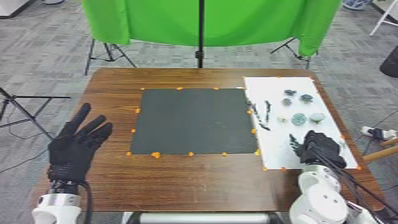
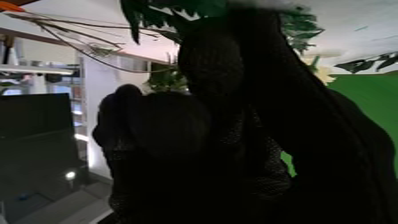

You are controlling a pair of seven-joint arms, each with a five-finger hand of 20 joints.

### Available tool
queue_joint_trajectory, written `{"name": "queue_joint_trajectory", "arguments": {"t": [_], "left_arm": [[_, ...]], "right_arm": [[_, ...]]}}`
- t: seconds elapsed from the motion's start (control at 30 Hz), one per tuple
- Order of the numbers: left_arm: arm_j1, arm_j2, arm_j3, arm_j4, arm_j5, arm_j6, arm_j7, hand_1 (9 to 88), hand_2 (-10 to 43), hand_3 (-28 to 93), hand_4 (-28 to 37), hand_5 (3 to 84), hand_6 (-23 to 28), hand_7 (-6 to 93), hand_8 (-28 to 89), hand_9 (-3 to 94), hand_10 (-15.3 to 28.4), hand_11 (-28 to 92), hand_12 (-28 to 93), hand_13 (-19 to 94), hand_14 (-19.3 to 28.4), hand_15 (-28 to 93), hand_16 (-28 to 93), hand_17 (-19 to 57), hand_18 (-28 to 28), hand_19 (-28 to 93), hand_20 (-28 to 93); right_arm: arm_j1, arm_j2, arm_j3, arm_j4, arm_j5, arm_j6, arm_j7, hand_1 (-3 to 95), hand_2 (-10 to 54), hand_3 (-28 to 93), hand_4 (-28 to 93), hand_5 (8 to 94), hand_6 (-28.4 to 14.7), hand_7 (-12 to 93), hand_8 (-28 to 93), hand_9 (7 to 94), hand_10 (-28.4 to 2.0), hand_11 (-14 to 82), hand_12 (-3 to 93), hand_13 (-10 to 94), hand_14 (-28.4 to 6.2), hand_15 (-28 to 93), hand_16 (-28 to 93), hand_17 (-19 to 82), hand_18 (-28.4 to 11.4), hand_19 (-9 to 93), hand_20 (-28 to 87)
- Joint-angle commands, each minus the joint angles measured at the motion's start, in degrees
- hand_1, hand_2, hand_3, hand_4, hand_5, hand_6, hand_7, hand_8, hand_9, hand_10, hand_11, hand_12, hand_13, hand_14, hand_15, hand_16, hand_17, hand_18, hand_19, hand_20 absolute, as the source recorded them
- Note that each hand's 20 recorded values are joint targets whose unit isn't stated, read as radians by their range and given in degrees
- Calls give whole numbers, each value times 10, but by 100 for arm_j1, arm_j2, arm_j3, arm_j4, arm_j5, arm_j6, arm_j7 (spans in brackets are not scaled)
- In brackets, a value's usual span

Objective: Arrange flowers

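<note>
Spreading widest, the brown wooden surface (image 1: 108, 175) carries a dark mat (image 1: 194, 122) at its middle and a white sheet (image 1: 268, 90) on the right, where the flower pieces lie. The left hand (image 1: 73, 150) waits open over the surface, well apart from them. The right hand (image 1: 322, 150) is at the near end of the sheet, against a leafy green sprig (image 1: 294, 143); whether it grips the sprig or only covers part of it, I cannot tell.

That sprig should be light and springy, best taken low on its stem so the leaves don't crush. The dark, slender twigs (image 1: 259, 116) beyond look stiffer but thin enough to snap or roll; a pinch near the middle would suit them. The pale green heads (image 1: 317, 118) and the smaller dusky blooms (image 1: 306, 98) are likely soft and easily squashed, so better held underneath than across the petals.

Much is hard to make out. In the right wrist view, black glove hides the contact with the foliage (image 2: 135, 17), and fine brown stems (image 2: 75, 21) run off past the edge. A pale yellow bloom (image 2: 322, 74) is partly masked there too.
</note>
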State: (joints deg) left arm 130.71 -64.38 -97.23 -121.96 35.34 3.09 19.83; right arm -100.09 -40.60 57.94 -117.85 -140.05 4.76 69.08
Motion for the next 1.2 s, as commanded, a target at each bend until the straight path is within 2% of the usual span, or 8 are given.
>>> {"name": "queue_joint_trajectory", "arguments": {"t": [0.03, 0.1, 0.27, 0.43, 0.53, 0.67, 0.9, 1.2], "left_arm": [[136, 172, 2, -65, -109, 176, 190, 220, 58, 766, -283, 341, 33, 112, -103, 331, 190, 207, 126, 238, 283, 468, -57, -58, 284, 410, 392], [137, 205, 5, -71, -123, 198, 212, 221, 59, 765, -283, 341, 33, 113, -103, 331, 191, 208, 126, 238, 283, 468, -57, -58, 284, 409, 392], [112, 112, -96, -103, -33, 139, 105, 222, 59, 765, -283, 341, 34, 112, -102, 331, 191, 207, 125, 239, 282, 469, -57, -58, 284, 409, 395], [192, 133, -227, -201, 25, 161, 81, 222, 60, 766, -283, 341, 34, 112, -103, 331, 191, 207, 125, 239, 283, 469, -57, -58, 284, 408, 397], [173, 100, -290, -253, 76, 151, -35, 223, 59, 766, -283, 341, 34, 113, -102, 331, 192, 207, 125, 239, 283, 469, -57, -57, 284, 408, 399], [83, 215, -342, -320, 101, 211, -135, 224, 60, 765, -283, 341, 34, 113, -103, 331, 192, 206, 125, 238, 283, 469, -58, -57, 284, 408, 401], [-216, 385, -238, -310, 142, 242, -248, 225, 60, 765, -283, 341, 34, 113, -103, 331, 192, 206, 125, 239, 283, 471, -58, -57, 284, 407, 404], [-442, 391, -171, -244, 189, 168, -267, 226, 60, 765, -283, 341, 35, 112, -103, 330, 191, 207, 125, 239, 282, 470, -58, -56, 284, 406, 407]], "right_arm": [[-12, 7, -71, -275, -277, 203, -33, 582, -95, 701, -283, 879, -36, 220, 83, 872, -101, 463, 278, 832, -63, 732, 232, 499, -210, 932, 352], [25, 7, -50, -427, -255, 309, -62, 579, -95, 712, -283, 885, -36, 217, 86, 876, -102, 464, 276, 837, -63, 734, 232, 500, -211, 932, 367], [224, -158, -111, -827, -75, 484, -258, 576, -95, 722, -283, 889, -39, 215, 93, 878, -104, 466, 277, 841, -62, 734, 234, 500, -214, 932, 386], [1211, -739, -868, -928, 653, 504, -862, 572, -95, 732, -283, 890, -40, 212, 99, 880, -105, 466, 276, 842, -63, 733, 234, 504, -212, 932, 386], [1954, -1292, -1431, -731, 1242, 447, -1269, 572, -95, 729, -283, 891, -39, 211, 101, 880, -106, 468, 275, 843, -62, 733, 234, 505, -213, 932, 386], [2850, -2023, -2099, -257, 1708, 334, -1743, 565, -95, 728, -283, 892, -37, 209, 102, 883, -108, 477, 267, 845, -63, 733, 233, 506, -215, 932, 391], [3886, -2819, -2971, 770, 1737, 454, -1998, 555, -95, 735, -283, 893, -36, 210, 101, 877, -109, 506, 246, 847, -63, 737, 234, 509, -218, 932, 398], [4457, -3597, -3599, 1980, 1824, -74, -2136, 543, -95, 728, -281, 893, -35, 222, 92, 874, -108, 542, 225, 847, -57, 751, 237, 515, -220, 932, 422]]}}
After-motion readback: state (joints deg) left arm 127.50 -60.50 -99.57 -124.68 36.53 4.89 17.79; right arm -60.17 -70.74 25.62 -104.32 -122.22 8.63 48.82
